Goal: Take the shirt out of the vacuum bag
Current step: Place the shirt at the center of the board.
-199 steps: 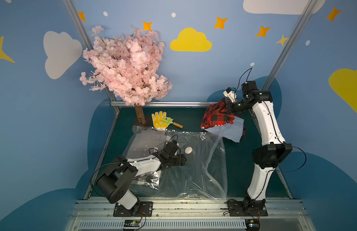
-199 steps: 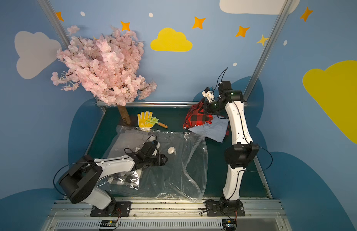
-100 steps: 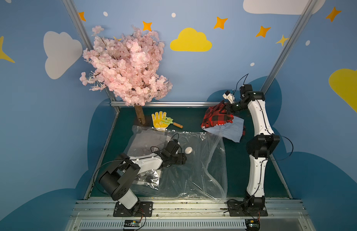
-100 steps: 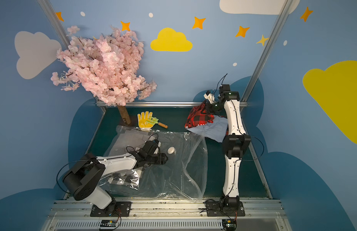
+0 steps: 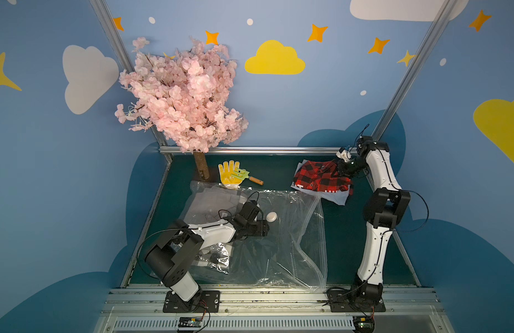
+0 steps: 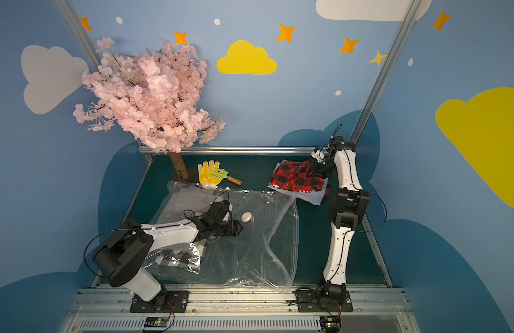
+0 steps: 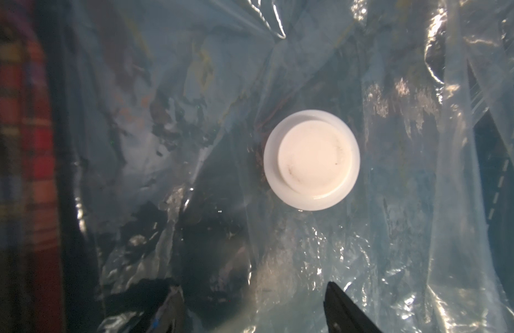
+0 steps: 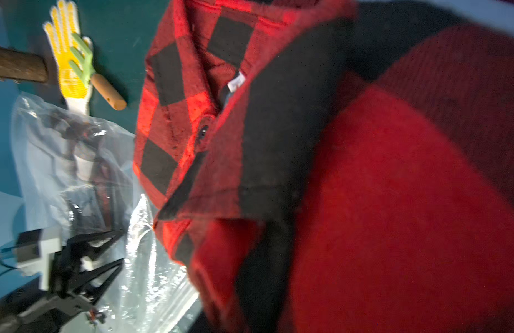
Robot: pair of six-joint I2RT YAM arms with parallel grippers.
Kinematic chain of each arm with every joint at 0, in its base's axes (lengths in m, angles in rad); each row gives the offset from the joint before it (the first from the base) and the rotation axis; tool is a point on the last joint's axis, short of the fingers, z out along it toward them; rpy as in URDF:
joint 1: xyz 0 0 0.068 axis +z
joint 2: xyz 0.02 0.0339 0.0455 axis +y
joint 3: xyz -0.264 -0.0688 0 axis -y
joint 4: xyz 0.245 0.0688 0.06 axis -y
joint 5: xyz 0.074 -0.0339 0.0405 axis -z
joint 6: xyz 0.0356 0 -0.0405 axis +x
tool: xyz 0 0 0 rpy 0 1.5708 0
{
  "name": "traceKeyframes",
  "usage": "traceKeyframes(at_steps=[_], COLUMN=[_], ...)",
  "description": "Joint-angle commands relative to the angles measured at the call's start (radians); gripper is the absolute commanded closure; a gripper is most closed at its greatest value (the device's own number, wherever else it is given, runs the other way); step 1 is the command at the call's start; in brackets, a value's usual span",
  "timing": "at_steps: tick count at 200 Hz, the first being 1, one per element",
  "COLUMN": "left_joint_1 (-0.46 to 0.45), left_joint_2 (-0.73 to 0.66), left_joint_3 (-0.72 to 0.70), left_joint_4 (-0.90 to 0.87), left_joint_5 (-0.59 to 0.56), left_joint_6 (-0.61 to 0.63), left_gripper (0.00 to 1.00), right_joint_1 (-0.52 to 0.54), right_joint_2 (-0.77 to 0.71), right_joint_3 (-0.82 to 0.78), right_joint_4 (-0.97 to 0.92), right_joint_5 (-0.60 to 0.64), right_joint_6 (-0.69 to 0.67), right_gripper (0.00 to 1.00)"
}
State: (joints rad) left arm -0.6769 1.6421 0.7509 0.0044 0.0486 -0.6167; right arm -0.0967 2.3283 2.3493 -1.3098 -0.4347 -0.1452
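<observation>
The red and black plaid shirt (image 5: 319,178) lies crumpled at the back right, outside the vacuum bag (image 5: 290,239), and it fills the right wrist view (image 8: 365,201). My right gripper (image 5: 341,170) sits at the shirt's far right edge, and its jaws are hidden by the cloth. The clear bag lies flat mid-table, white valve (image 5: 271,216) up. My left gripper (image 5: 263,229) rests on the bag just short of the valve (image 7: 311,160). In the left wrist view the left gripper (image 7: 253,314) is open, with the white valve on the plastic film ahead of it.
A pale blue cloth (image 5: 336,197) lies under the shirt. Grey folded clothes (image 5: 209,201) and a black-and-white checked cloth (image 5: 212,256) sit inside the bag's left half. A yellow glove (image 5: 228,173), a small rake (image 5: 250,178) and the blossom tree's trunk (image 5: 202,170) stand at the back.
The right arm has pulled its elbow in and now stands straighter over the shirt, which has settled a little lower on the pale cloth. The left arm has barely moved.
</observation>
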Motion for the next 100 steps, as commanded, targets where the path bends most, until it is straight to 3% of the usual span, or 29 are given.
traceKeyframes(at_steps=[1,25,46,74,100], left_joint_1=[-0.010,-0.017,-0.026,-0.039,-0.061], left_joint_2=[0.108,0.103,0.090,0.066,0.033], left_joint_3=[-0.075,-0.064,-0.057,-0.047,-0.015], left_joint_4=[-0.254,-0.266,-0.282,-0.292,-0.314], left_joint_5=[0.020,0.017,0.008,0.005,-0.001], left_joint_6=[-0.021,-0.017,-0.016,-0.023,-0.025], left_gripper=[0.22,0.21,0.19,0.17,0.16], right_joint_1=[-0.027,-0.055,-0.088,-0.140,-0.170], right_joint_2=[0.031,0.045,0.022,-0.086,-0.234], right_joint_3=[-0.018,-0.022,-0.048,-0.142,-0.288], right_joint_4=[0.013,0.006,0.020,0.110,0.229], right_joint_5=[0.088,0.140,0.183,0.229,0.168], right_joint_6=[0.049,0.093,0.148,0.234,0.292], right_gripper=[0.54,0.33,0.22,0.20,0.19])
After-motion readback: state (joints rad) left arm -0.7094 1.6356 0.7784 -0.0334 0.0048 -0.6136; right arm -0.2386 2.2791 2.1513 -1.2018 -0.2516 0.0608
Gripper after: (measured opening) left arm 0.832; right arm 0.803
